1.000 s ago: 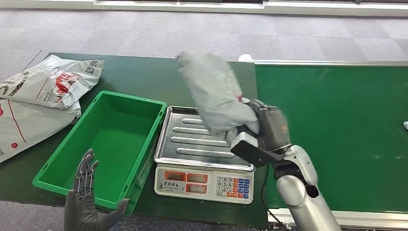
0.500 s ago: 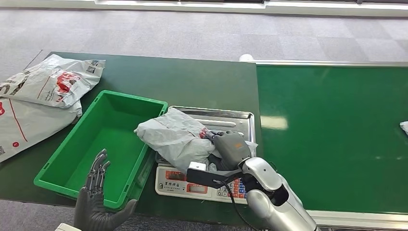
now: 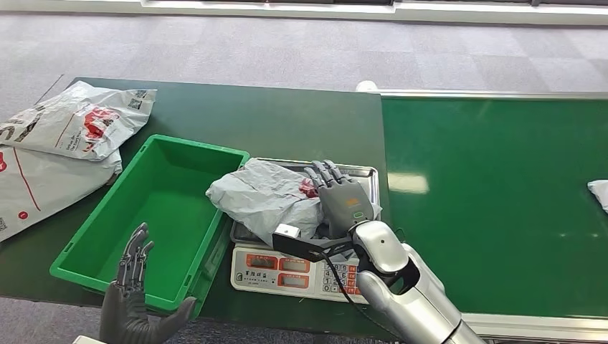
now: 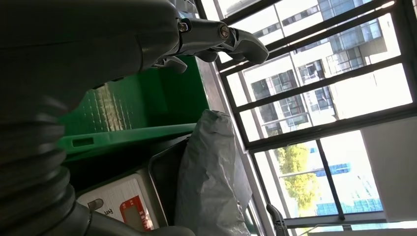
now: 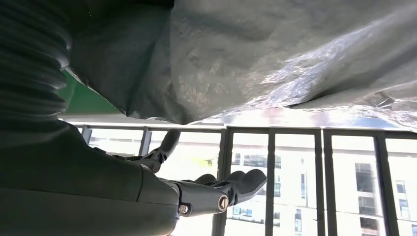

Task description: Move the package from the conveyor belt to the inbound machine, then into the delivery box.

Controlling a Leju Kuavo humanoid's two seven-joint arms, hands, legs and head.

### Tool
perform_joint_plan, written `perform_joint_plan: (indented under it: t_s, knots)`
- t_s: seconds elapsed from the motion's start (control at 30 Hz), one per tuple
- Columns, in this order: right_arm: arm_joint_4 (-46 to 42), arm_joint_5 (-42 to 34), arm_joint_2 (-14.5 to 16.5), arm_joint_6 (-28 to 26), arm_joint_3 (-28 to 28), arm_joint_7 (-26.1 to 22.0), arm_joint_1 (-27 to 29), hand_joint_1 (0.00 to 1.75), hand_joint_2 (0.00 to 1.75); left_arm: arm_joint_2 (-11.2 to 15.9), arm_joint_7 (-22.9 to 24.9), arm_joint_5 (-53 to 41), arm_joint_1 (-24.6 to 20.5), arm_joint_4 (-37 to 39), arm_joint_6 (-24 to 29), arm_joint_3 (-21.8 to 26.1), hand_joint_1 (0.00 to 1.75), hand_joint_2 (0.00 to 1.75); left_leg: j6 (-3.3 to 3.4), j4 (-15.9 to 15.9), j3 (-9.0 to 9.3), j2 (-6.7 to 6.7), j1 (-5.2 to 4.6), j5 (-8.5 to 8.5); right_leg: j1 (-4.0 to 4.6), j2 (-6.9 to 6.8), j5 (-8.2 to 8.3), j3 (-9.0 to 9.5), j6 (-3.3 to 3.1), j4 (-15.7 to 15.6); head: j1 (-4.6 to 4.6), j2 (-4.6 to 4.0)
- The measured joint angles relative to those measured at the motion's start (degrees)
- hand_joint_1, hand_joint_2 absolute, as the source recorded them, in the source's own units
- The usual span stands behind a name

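At the far left of the head view, two white printed mail bags [image 3: 68,132] lie on the dark tabletop [image 3: 287,122], one overlapping the other. At the lower left edge, the left hand [image 3: 129,297] hovers palm-up over the near rim of the green box [image 3: 154,215], its fingers [image 3: 135,259] straight, apart and holding nothing. The box sits open, just left of centre. Beside it, touching its right wall, stands the scale [image 3: 305,240] with a ribbed steel tray and a keypad front. The grey package [image 3: 267,197] lies crumpled on that tray, its left end hanging over the box's right rim. The right hand [image 3: 343,201] rests just right of the package, fingers [image 3: 324,174] spread and extended, lying against the package's right side without clasping it. Right of centre runs the bright green conveyor belt [image 3: 495,193], and at its far right edge a small pale package corner [image 3: 599,192] shows.
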Motion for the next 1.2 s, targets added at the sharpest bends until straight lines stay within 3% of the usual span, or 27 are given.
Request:
perform_joint_plan:
  t_s: [0.23,0.37,0.47,0.57,0.73,0.8,0.9,1.2]
  knots:
    - [0.6,-0.1,0.4,-0.8,0.2,-0.3,-0.3,0.0,1.75,-0.5,-0.1,-0.5,0.3,-0.3,-0.5,0.6,0.0,1.75,0.0,0.0,0.0,0.0,0.0,0.0,0.0,0.0,0.0,0.0,0.0,0.0,0.0,0.0]
    - [0.0,-3.8,1.3,-3.5,-0.3,-3.3,-0.3,0.0,1.75,-0.9,-0.7,-1.8,0.2,-0.3,-1.3,1.0,0.0,1.75,-0.01,0.0,0.02,0.01,0.0,0.0,0.0,0.02,0.01,-0.03,0.0,0.0,0.0,0.0]
    - [-2.2,-10.6,2.2,-5.0,-1.4,-7.2,0.4,0.0,1.75,-1.0,-0.7,-3.4,-0.3,-0.2,-0.3,1.0,0.0,1.75,-0.01,0.0,0.02,0.02,0.0,0.01,0.02,0.03,0.01,-0.06,-0.01,0.0,0.0,0.0]
    - [-5.5,-22.5,3.1,-4.9,-3.3,-11.7,2.0,0.0,1.75,-0.7,1.0,-6.6,-1.6,-0.3,2.7,0.1,0.0,1.75,-0.01,0.0,0.02,0.01,0.0,0.01,0.03,0.02,0.0,-0.08,-0.01,0.0,0.0,0.0]
    - [-9.5,-49.3,4.4,1.1,-9.0,-22.3,6.1,0.0,1.75,2.8,9.2,-15.7,-6.7,-0.4,11.8,-5.3,0.0,1.75,-0.01,0.0,0.02,-0.01,0.0,0.01,0.02,-0.01,0.01,-0.06,-0.01,0.0,0.0,0.0]
    - [-10.9,-56.0,4.8,3.2,-11.8,-26.1,8.1,0.0,1.75,4.2,11.8,-19.0,-9.4,-0.2,14.0,-8.1,0.0,1.75,0.0,0.0,0.02,-0.02,0.0,0.02,-0.01,-0.02,0.03,-0.05,0.01,0.0,0.0,0.0]
    - [-13.8,-60.4,5.4,4.8,-15.8,-30.0,11.0,0.0,1.75,5.8,14.4,-22.1,-13.0,0.3,15.4,-11.9,0.0,1.75,0.01,0.0,0.01,0.0,0.0,0.03,-0.07,0.01,0.08,-0.05,0.02,0.0,0.0,0.0]
    - [-20.1,-63.1,6.7,4.4,-22.1,-33.2,14.4,0.0,1.75,8.5,18.4,-24.2,-19.6,2.6,16.5,-18.2,0.0,1.75,0.01,0.0,0.01,0.12,-0.01,0.07,-0.07,0.17,0.15,-0.16,0.02,0.0,0.0,0.0]
